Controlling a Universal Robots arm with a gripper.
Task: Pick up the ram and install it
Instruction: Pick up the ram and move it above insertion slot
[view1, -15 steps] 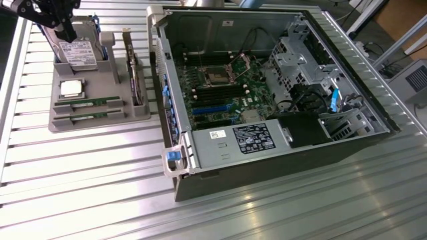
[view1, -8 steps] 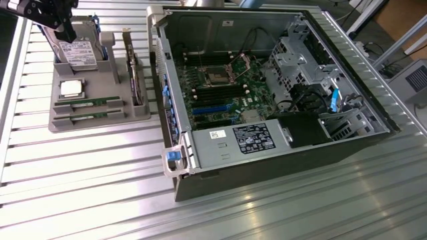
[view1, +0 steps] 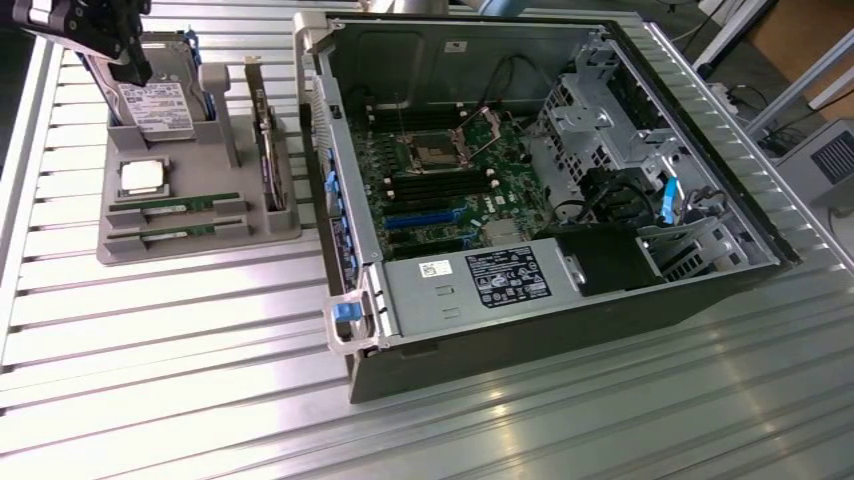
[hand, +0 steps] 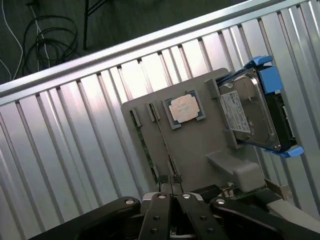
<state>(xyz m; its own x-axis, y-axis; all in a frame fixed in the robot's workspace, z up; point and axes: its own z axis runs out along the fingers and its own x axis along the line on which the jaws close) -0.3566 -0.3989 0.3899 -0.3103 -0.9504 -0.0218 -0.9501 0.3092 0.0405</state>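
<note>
A ribbed metal surface (view1: 160, 340) carries an open dark computer case (view1: 561, 340) beside a grey plastic tray (view1: 267, 238). Above the tray hang the arm's black jaws, closed on nothing. The ram (view1: 174, 205), a thin green circuit-board stick, lies in the tray beside its twin (view1: 180, 232).

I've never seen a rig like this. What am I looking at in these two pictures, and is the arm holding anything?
A robot arm works over a ribbed metal table. One picture is from a camera off the arm; the other looks down from its wrist. The gripper, the arm's two-fingered hand, hangs shut and empty above a grey tray. The tray holds two ram sticks, a processor, a hard drive and an upright card. Beside it stands an open computer case.
</note>
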